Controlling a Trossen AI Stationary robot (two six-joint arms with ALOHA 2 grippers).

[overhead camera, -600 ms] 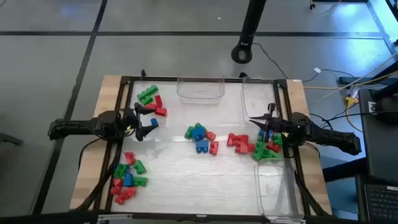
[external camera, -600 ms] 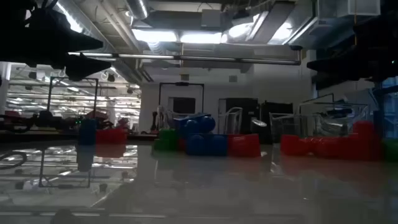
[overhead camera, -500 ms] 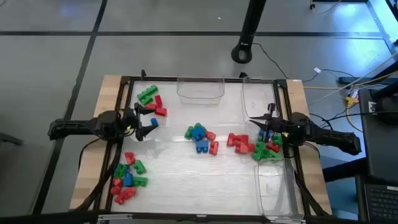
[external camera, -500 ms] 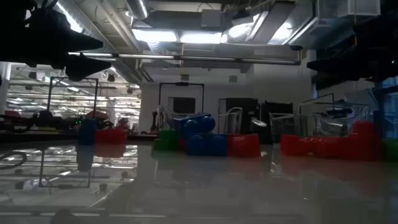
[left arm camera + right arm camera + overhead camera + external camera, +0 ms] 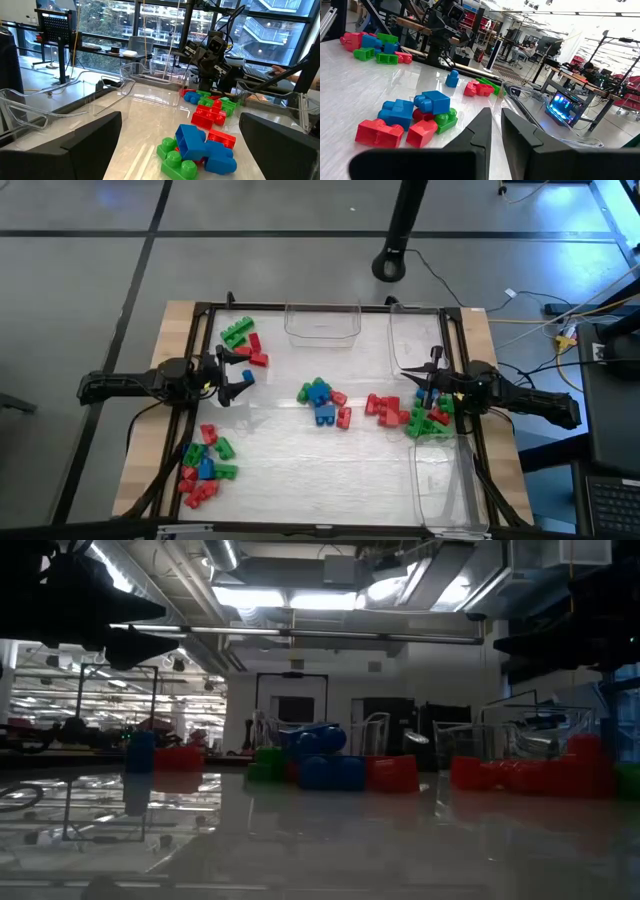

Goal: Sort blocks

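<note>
We see the blocks in five groups on the table (image 5: 300, 470): a centre pile (image 5: 322, 400) of blue, green and red; a red and green pile (image 5: 405, 416) at its 3 o'clock; a green and red cluster (image 5: 244, 343) out at 10 o'clock; a mixed heap (image 5: 205, 466) at 8 o'clock; and a lone blue block (image 5: 246, 377) at 9 o'clock, just beside the left gripper (image 5: 237, 375). Our left gripper sits at the table's 9 o'clock edge, jaws spread wide and holding nothing, the centre pile straight ahead between its fingers (image 5: 70, 150) in the wrist view. Our right gripper (image 5: 424, 384) sits at the 3 o'clock edge over the red and green pile, fingers (image 5: 480, 132) pinched nearly together with nothing between them. A clear bin (image 5: 322, 323) lies at 12 o'clock on the table, a second bin (image 5: 412, 340) near 2 o'clock beside the right gripper, and a third (image 5: 443, 490) at 4 o'clock. From table height the centre pile (image 5: 325, 760) shows mid-frame, with red blocks (image 5: 525, 770) to its right.
</note>
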